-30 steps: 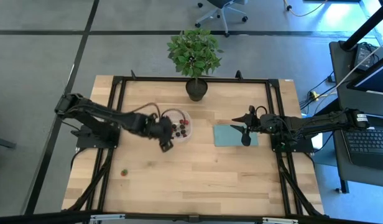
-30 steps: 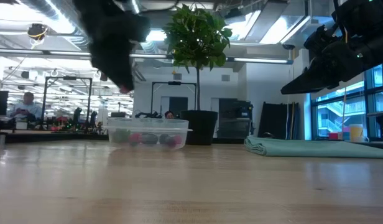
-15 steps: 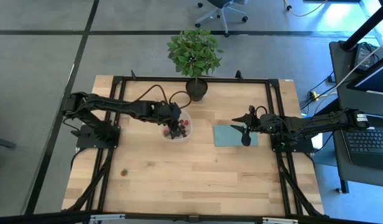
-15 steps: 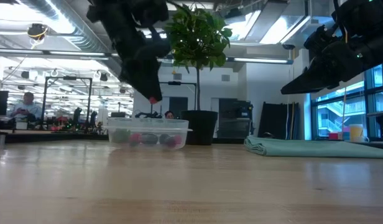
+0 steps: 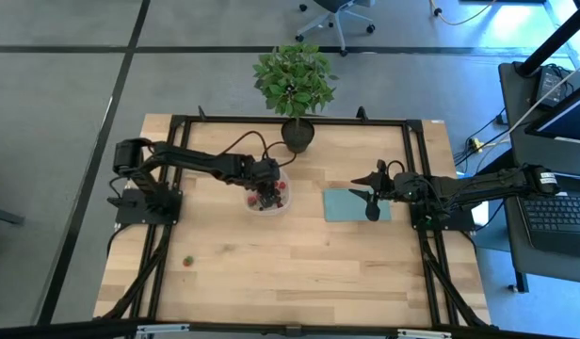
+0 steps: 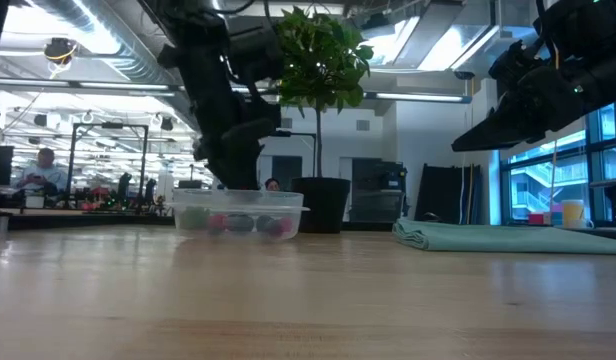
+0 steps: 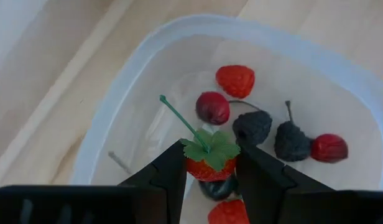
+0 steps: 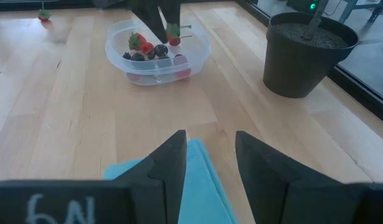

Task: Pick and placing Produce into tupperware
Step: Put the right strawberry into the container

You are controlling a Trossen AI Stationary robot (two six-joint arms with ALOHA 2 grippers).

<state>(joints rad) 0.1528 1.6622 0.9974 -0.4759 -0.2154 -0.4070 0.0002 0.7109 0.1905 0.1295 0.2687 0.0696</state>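
Note:
The tupperware (image 5: 270, 191) is a clear shallow tub on the wood table; several red and dark berries (image 7: 252, 124) lie in it. My left gripper (image 7: 209, 163) hangs over the tub's inside, pointing steeply down, shut on a red strawberry (image 7: 207, 170) with a green leaf cap and stem. The right wrist view shows that berry (image 8: 173, 39) just above the tub's rim (image 8: 198, 38). One more red berry (image 5: 187, 261) lies on the table at the near left. My right gripper (image 5: 370, 203) waits open above a teal cloth (image 5: 351, 205). My left gripper pinches the strawberry's red body (image 7: 198, 170) between its two fingers (image 7: 173, 167), one on each side, just under the leaf cap. The fingers come from above, slanting down. The berry is lifted clear over the berries in the tub, its stem (image 7: 179, 118) sticking out past the fingertips.
A potted plant (image 5: 295, 85) stands at the table's far edge, just behind the tub; its dark pot (image 8: 306, 53) is close to it. A black frame (image 5: 177, 169) runs around the work area. Bare wood stretches along the near side.
My left gripper has carried the strawberry from the tub's near-left side toward the far edge, over the tub, and has sunk down until its tip stands at the rim. It has stayed shut on the berry.

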